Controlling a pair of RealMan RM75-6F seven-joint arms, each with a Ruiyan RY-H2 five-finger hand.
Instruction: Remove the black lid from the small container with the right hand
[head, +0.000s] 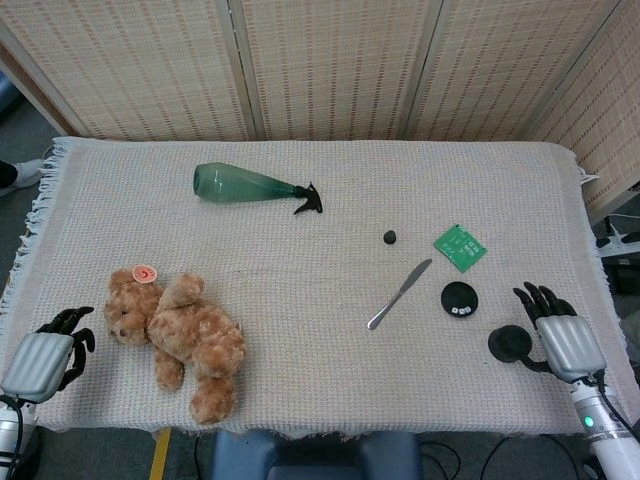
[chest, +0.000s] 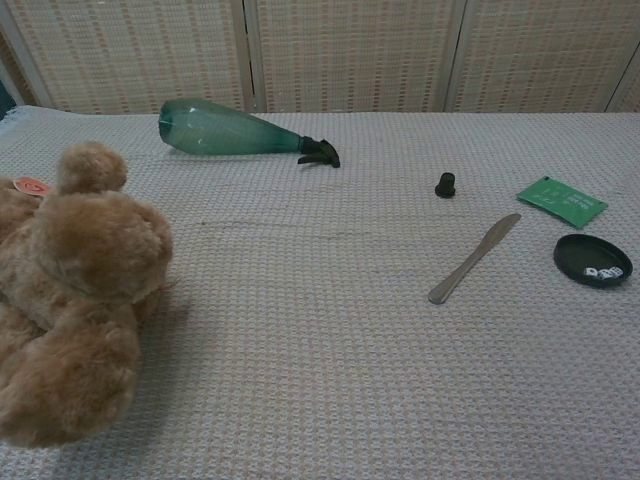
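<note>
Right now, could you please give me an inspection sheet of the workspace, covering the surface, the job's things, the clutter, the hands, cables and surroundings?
Surface: beige woven cloth with a fringed left edge covers the table.
Job's things: small round black open container holds small white pieces; round black lid lies flat on the cloth beside it, off the container.
Clutter: brown plush teddy bear; green plastic spray bottle on its side; silver metal butter knife; green packet; small dark cap.
Hands: right robot hand open, next to the lid; left robot hand at the near left corner, holding nothing.
Cables: white power strip on the floor, right.
Surroundings: woven folding screens behind.
</note>
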